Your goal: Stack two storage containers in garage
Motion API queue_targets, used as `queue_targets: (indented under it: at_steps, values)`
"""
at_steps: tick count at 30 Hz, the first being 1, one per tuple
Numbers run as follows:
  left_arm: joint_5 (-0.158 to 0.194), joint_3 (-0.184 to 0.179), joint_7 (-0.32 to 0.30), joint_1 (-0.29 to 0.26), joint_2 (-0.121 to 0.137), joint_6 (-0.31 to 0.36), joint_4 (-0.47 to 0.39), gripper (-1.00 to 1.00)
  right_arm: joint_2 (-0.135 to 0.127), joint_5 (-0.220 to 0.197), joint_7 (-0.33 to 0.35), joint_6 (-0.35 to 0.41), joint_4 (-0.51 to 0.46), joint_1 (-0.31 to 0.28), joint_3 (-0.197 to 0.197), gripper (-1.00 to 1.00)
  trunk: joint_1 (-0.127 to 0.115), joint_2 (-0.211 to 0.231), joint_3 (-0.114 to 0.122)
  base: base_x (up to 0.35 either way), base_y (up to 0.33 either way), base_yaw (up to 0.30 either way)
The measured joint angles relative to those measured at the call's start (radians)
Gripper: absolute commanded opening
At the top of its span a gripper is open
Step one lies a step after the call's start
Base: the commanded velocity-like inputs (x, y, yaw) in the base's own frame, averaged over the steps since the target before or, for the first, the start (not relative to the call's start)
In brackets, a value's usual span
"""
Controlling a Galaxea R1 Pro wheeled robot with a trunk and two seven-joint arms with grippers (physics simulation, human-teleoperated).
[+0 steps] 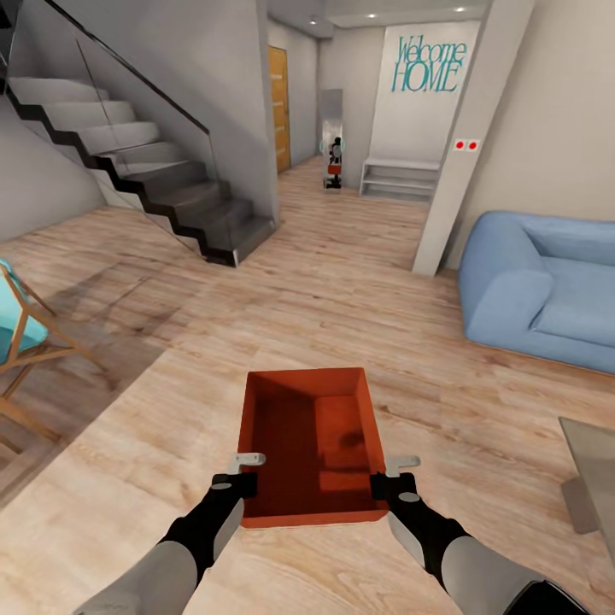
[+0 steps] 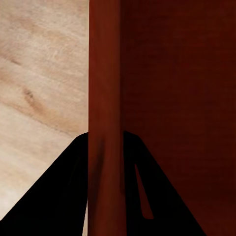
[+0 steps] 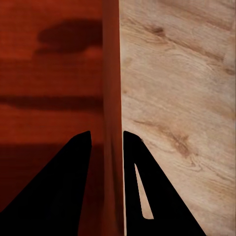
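left end effector point(image 1: 243, 471) clamps storage container point(image 1: 309, 444) wall | right end effector point(image 1: 386, 474) likewise | container's underside hidden

The words "Welcome HOME" point(image 1: 429, 64) stand in teal lettering on the white wall point(image 1: 410, 111) at the far end of the hallway, "Welcome" in script above "HOME" in capitals, over a low white shelf point(image 1: 400, 178). No other text, number or brand can be read.

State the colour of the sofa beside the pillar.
The sofa is plain light blue, clearest in the head view.
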Motion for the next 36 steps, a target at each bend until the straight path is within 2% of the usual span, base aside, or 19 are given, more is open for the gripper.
queue_targets:
  at_steps: [36]
  values:
    - [0.0,-0.001,-0.005,0.0,0.003,0.0,0.0,-1.0,0.003,-0.003,-0.005,-0.001,0.002,0.0,0.003,-1.0,0.0,0.0,0.0,0.305,0.0,0.0]
